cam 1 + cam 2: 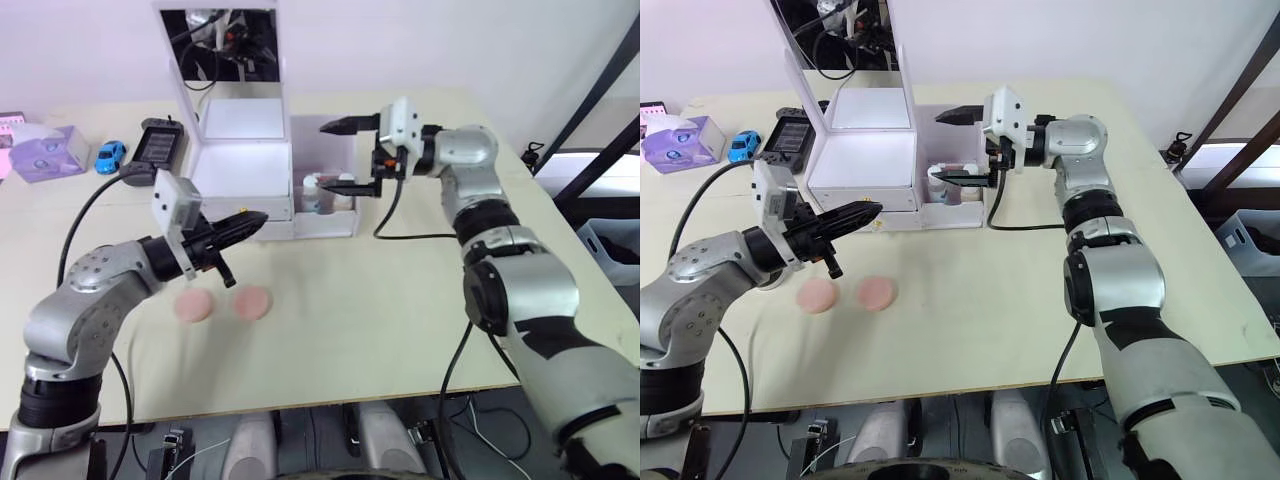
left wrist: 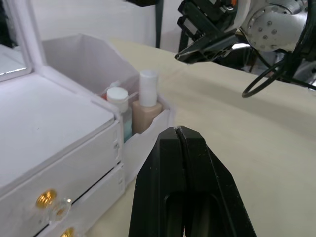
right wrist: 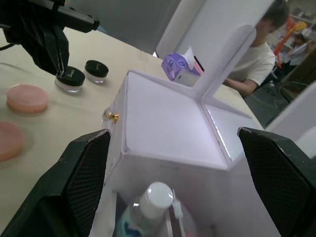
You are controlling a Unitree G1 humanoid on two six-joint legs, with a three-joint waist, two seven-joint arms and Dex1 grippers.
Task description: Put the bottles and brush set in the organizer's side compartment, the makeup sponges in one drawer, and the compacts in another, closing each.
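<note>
The white organizer [image 1: 243, 165] stands at the table's back with its mirror [image 1: 222, 45] upright. Its two drawers have gold knobs [image 2: 46, 198] and look pushed in. The bluish bottle [image 2: 120, 105] and the beige bottle [image 2: 147, 110] stand in the side compartment [image 1: 333, 220], with a sliver of coral beside them. My right gripper [image 1: 347, 156] hangs open just above that bin. My left gripper [image 1: 260, 217] is shut on nothing, close to the drawer fronts. Two pink makeup sponges [image 1: 193, 306] [image 1: 253, 301] lie on the table before it. Two black compacts [image 3: 69, 79] [image 3: 96, 70] sit left of the organizer.
A pale purple box [image 1: 45, 152], a blue toy car [image 1: 110, 153] and a black device [image 1: 160, 141] lie at the table's back left. A black cable [image 1: 90, 205] trails from my left arm. A person [image 3: 253, 67] sits beyond the table.
</note>
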